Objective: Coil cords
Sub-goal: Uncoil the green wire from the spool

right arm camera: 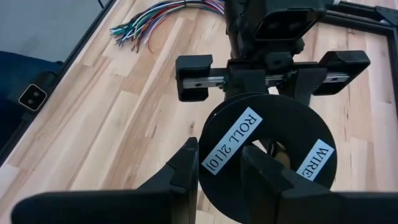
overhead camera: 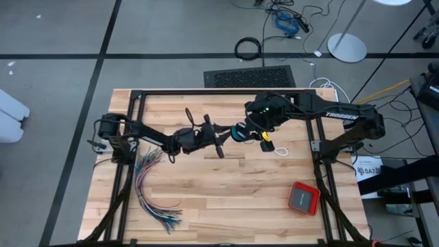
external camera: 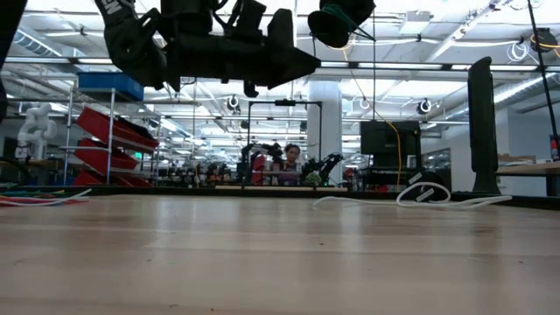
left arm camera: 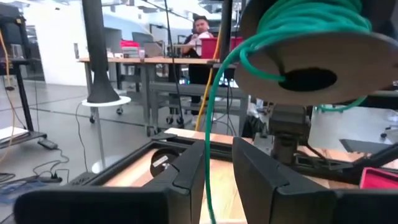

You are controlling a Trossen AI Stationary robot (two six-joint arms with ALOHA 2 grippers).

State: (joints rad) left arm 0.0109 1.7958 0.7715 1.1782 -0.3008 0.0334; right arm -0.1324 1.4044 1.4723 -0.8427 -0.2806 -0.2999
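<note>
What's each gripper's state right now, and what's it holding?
Left gripper: at the teal cord; grip cannot be told.
Right gripper: closed on the black spool.

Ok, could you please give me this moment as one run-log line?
stage: coiling | both arms raised mid-table | teal-green cord wound on spool at right gripper | strand runs through left gripper | coloured wire bundle on table

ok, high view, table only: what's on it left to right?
Coloured wires → left gripper → green spool → right gripper → white cord end → red box.
</note>
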